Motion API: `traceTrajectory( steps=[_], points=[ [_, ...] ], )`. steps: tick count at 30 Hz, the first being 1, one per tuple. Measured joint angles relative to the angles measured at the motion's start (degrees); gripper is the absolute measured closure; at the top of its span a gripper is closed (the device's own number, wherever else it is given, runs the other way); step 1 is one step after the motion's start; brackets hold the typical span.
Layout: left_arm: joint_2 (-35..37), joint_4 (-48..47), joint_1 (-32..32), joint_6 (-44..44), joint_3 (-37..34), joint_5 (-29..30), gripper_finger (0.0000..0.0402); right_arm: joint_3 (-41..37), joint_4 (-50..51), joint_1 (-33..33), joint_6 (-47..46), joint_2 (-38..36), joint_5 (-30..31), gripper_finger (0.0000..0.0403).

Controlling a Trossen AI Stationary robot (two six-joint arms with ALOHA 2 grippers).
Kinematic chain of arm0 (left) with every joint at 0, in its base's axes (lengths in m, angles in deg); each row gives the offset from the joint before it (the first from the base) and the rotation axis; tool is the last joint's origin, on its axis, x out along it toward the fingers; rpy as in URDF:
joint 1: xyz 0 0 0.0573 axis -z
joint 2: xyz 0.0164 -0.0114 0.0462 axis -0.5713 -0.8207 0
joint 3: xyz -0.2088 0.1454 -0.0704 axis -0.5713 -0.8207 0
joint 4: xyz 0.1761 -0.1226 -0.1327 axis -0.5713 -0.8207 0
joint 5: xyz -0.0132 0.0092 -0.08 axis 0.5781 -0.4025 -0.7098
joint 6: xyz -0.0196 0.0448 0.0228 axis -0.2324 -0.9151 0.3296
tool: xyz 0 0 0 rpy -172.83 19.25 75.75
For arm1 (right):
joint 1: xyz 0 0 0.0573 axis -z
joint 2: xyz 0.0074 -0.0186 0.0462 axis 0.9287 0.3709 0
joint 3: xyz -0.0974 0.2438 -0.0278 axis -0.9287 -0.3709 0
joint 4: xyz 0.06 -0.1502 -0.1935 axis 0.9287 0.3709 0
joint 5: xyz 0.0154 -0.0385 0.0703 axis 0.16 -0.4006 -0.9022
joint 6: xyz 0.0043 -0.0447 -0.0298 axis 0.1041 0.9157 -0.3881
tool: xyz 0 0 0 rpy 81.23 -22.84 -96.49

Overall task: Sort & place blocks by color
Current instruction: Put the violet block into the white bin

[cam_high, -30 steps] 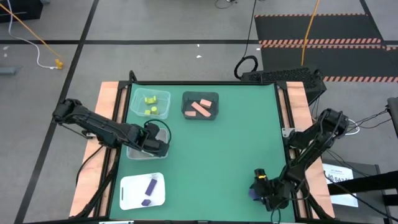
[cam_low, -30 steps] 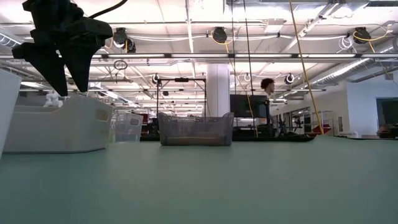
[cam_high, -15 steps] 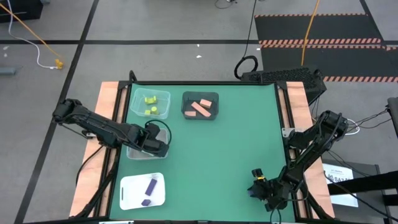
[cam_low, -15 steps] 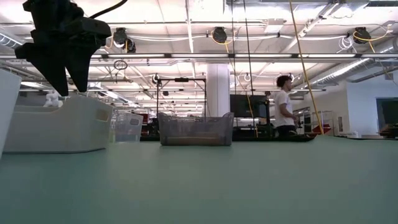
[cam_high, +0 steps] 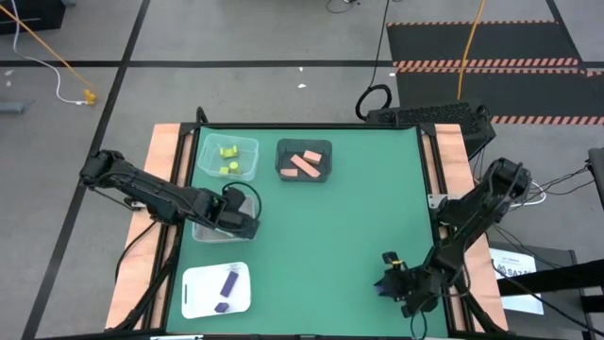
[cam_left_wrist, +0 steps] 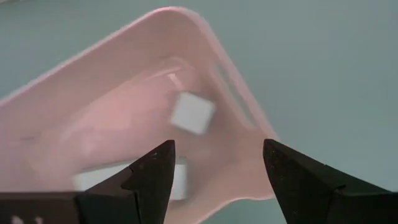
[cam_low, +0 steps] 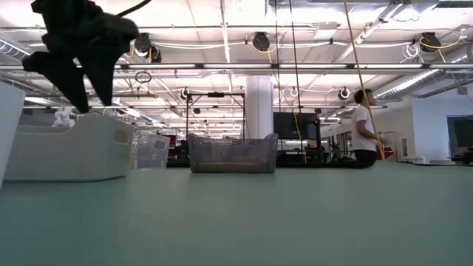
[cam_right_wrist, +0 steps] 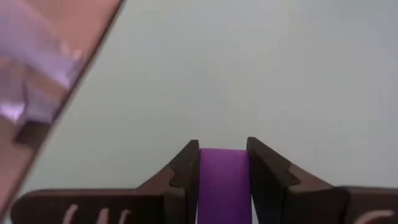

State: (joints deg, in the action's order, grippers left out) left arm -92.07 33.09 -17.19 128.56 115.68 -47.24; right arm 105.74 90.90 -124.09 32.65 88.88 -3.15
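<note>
Near the table's near right corner, my right gripper (cam_high: 385, 284) is shut on a purple block (cam_right_wrist: 222, 180). My left gripper (cam_high: 243, 215) hangs open above a clear bin (cam_high: 209, 229) at the left, nothing between its fingers. That bin holds a pale cube and a longer pale block resting on its floor. Yellow-green blocks (cam_high: 226, 153) lie in a clear bin (cam_high: 247, 144), salmon-orange blocks (cam_high: 304, 163) in a dark bin (cam_high: 281, 161), and purple blocks (cam_high: 227, 283) on a white tray (cam_high: 196, 295). My right gripper pinches the purple block's two opposite sides (cam_right_wrist: 205, 175) between its two fingers. The fingers slant downward over the green table top. The fingers hide the block's lower end, so I cannot tell whether it is clear of the table.
The bins stand along the far left of the green table (cam_high: 359, 208), the tray at the near left. Wooden side rails (cam_high: 160, 179) border the table. In the low view a person (cam_low: 363, 129) walks in the room behind the table.
My right gripper has risen a little and shifted slightly toward the table's left edge at the near right corner, with the purple block. A person in the room behind has walked to the right.
</note>
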Motion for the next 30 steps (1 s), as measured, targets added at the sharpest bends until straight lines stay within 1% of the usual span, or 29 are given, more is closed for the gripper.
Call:
traceTrajectory(
  steps=[2, 4, 8, 10, 12, 15, 19, 21, 22, 25, 30],
  points=[
    [0.0, 3.3, 0.0, -0.5, 0.0, 0.0, 0.0158, 0.0, -0.2, 0.6, 0.6, -2.8, 2.1, 0.0317],
    [0.0, 7.1, 0.0, -2.2, 0.0, 0.0, 0.0158, 0.0, -1.3, 1.5, 2.5, -5.6, 5.5, 0.0317],
    [0.0, 18.0, 0.0, -9.5, 0.0, 2.5, 0.0158, 0.1, -7.3, 4.2, 8.8, -10.9, 15.3, 0.0317],
    [0.0, 25.6, 0.0, -15.2, 0.0, 4.5, 0.0158, 0.1, -12.1, 6.2, 12.6, -12.8, 20.2, 0.0317],
    [0.0, 34.3, 0.0, -22.8, 0.0, 6.1, 0.0158, 0.1, -18.1, 8.6, 16.2, -14.2, 24.1, 0.0317],
    [0.0, 48.6, 0.1, -37.1, 0.0, 6.5, 0.0158, 0.1, -28.7, 12.8, 19.0, -14.8, 27.0, 0.0315],
    [0.0, 64.7, 1.1, -56.0, 0.0, 6.6, 0.0158, 0.1, -41.2, 18.6, 21.5, -14.6, 26.5, 0.0313],
    [0.0, 70.2, 1.2, -61.9, 0.0, 6.9, 0.0158, 0.1, -46.0, 21.7, 23.2, -14.1, 24.9, 0.0313],
    [0.0, 72.5, 1.2, -63.5, 0.0, 7.6, 0.0158, 0.1, -48.2, 23.0, 24.2, -13.8, 23.4, 0.0313],
    [0.0, 76.6, 0.5, -64.3, 0.0, 9.7, 0.0158, 0.1, -56.2, 26.9, 25.9, -12.5, 17.6, 0.0312],
    [0.0, 76.2, -1.7, -59.5, 0.0, 9.9, 0.0158, 0.2, -66.8, 32.2, 26.2, -8.9, 11.1, 0.0311]
  ],
)
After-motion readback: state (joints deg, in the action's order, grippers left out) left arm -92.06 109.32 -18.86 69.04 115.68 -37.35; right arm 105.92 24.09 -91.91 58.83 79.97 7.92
